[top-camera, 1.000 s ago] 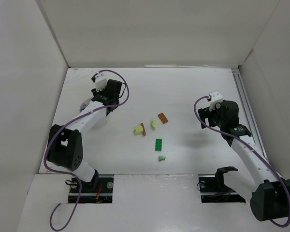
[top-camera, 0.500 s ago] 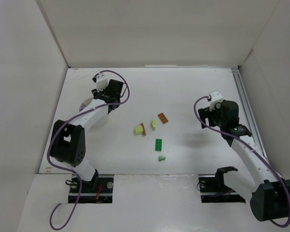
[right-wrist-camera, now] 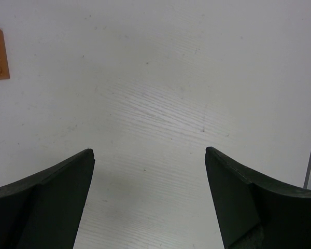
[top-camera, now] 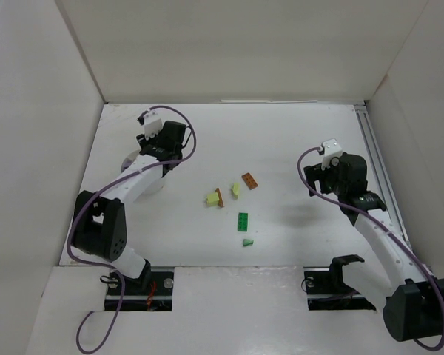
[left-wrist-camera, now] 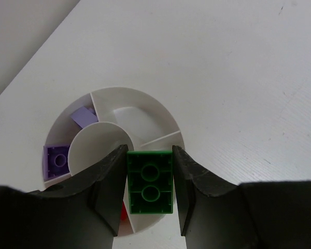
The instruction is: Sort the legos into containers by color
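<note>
The left hand [left-wrist-camera: 149,174] is closed part way on a green brick [left-wrist-camera: 150,189]. It holds the brick over the round cup [left-wrist-camera: 125,98] at the far left of the surface. The brick hangs above a wall between the cup's parts, with something red [left-wrist-camera: 123,217] just beside it. Dropped here, it might hit that wall, bounce out, or land with the red or the purple bricks [left-wrist-camera: 56,160]. The right hand [right-wrist-camera: 149,155] is wide open and holds nothing.
</note>
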You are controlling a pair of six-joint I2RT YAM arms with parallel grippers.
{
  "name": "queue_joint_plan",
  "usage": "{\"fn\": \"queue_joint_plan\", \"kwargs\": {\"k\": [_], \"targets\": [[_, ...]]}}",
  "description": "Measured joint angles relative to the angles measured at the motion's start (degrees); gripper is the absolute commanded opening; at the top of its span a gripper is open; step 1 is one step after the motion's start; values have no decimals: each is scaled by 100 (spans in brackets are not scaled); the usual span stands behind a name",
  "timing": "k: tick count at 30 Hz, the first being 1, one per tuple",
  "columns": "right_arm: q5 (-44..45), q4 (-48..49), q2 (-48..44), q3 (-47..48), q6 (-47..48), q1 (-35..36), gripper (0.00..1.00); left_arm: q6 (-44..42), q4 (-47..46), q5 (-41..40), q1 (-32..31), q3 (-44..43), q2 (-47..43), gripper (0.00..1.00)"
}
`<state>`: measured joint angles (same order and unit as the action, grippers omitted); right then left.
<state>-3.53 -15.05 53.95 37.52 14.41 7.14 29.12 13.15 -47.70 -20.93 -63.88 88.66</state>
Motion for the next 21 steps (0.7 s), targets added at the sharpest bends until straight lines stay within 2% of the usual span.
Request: {"fn": "queue_joint_plan", "kwargs": {"k": [5,7,20,21], "targets": [[0,0,-4,0,0,0,92,-15,-85,-92,0,13,-42,37],[0,-2,-9,0,0,0,92,-33,-87,-111,0,13,-33,44],[2,-2,-111,0,0,0,92,-11,52,-195,-2,0,275,44],[2,-2,-111,0,0,0,92,-9,63,-170,-26,0,275,46]]}}
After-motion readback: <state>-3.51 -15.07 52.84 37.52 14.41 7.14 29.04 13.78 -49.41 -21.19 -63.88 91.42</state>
